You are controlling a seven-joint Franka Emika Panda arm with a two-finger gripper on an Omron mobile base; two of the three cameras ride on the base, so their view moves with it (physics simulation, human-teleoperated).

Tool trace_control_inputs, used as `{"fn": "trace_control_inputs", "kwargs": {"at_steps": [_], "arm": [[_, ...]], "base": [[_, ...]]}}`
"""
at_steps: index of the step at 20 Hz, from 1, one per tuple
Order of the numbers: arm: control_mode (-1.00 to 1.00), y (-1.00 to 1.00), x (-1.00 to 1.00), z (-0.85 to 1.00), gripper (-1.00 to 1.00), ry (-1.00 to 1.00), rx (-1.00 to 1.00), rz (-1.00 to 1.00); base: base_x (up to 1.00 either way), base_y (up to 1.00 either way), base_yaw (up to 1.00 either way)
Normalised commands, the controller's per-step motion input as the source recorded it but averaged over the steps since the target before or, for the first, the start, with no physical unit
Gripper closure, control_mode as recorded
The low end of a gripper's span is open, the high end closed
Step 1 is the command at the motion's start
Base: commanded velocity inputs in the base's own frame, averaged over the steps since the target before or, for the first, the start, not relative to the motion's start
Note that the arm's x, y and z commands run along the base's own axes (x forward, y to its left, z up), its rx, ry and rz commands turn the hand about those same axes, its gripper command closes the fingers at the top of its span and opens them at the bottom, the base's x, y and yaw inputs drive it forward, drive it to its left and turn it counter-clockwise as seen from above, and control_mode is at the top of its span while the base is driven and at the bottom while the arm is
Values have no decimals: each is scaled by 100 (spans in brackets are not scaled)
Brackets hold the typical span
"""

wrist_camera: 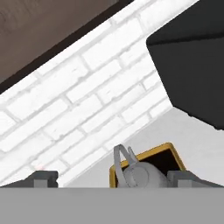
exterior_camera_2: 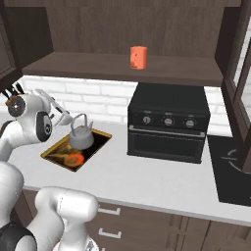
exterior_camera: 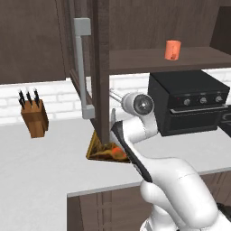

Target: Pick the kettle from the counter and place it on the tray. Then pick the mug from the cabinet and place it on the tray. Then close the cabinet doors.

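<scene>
The kettle [exterior_camera_2: 81, 137] is seated on the tray [exterior_camera_2: 56, 154], the open end effector [wrist_camera: 111, 178] held empty above it, the mug [exterior_camera_2: 138, 57] shelved

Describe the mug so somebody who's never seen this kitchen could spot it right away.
Find the black oven-like appliance on the counter. Directly above it runs the dark wood shelf of the open cabinet, and the mug stands upright there. It is a small plain orange cylinder, and nothing else stands on the visible part of that shelf.
</scene>
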Motion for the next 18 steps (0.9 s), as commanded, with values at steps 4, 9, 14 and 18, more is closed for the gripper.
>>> {"fn": "trace_control_inputs", "kwargs": {"at_steps": [4,9,14,18], "arm": [[-100,-19,-64,44,-100,16,-18,0],[-100,-38,-71,18,-100,10,-30,1],[-100,-68,-44,25,-100,4,-24,6],[-100,-78,-28,42,-100,0,-17,12]], "base": [[0,0,0],[0,0,0],[0,0,0],[0,0,0]]}}
